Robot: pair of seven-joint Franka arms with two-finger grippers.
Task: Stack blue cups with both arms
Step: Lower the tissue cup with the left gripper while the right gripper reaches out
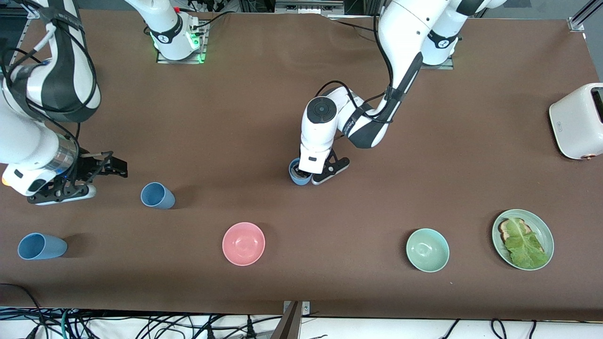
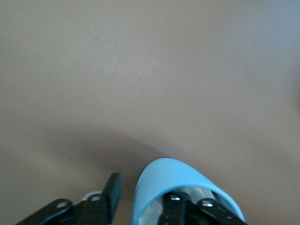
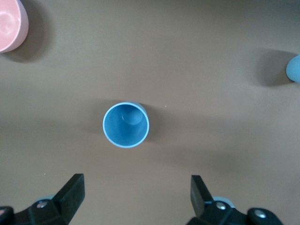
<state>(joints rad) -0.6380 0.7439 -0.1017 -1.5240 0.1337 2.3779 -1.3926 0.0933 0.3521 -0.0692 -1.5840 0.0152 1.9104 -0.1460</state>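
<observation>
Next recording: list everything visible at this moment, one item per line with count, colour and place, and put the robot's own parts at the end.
blue cups: three; one upright at mid-table under the left tool; one upright toward the right arm's end; one upright, nearest the front camera at that end.
pink bowl: one, near the front edge.
green bowl: one, mint, near the front edge, toward the left arm's end.
plate: one, green, holding toast and a lettuce leaf.
toaster: one, white, at the left arm's end.
table: brown cover.
left tool: black, one finger inside the mid-table cup, one outside.
right tool: black, open, above the table beside an upright cup.
</observation>
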